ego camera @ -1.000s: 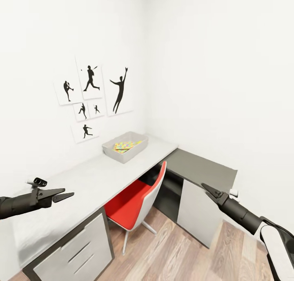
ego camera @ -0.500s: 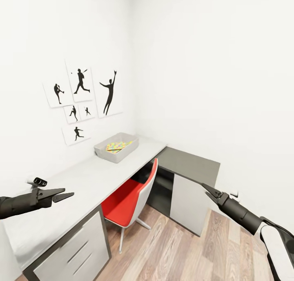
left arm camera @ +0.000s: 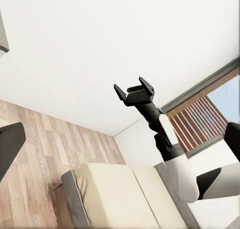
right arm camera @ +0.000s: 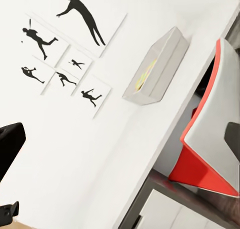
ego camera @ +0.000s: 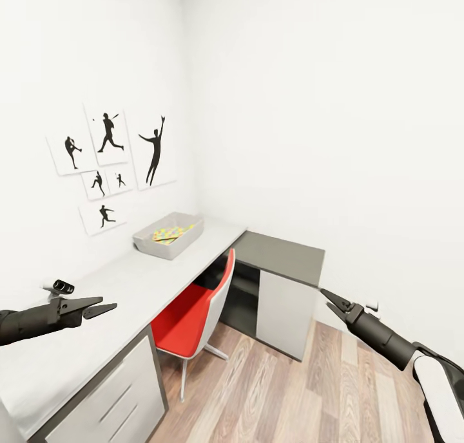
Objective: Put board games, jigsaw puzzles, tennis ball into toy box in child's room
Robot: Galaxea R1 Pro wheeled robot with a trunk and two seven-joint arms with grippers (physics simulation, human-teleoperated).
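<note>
the shallow light-grey toy box on the pale table holds a multicoloured jigsaw puzzle; the left gripper and right gripper both gape empty.

No legible text, labels or numbers anywhere.

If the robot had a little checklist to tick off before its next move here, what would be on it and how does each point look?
1. Left gripper free: ok, open and holding nothing.
2. Right gripper free: ok, open and holding nothing.
3. Toy box on the table: ok, with a jigsaw puzzle inside.
4. Toys left on the visible desk top: ok, none seen.
5. Bed checked for board games: cannot tell, just part of the mattress shows.
6. Red chair clear of the arms: ok, apart from both.
</note>
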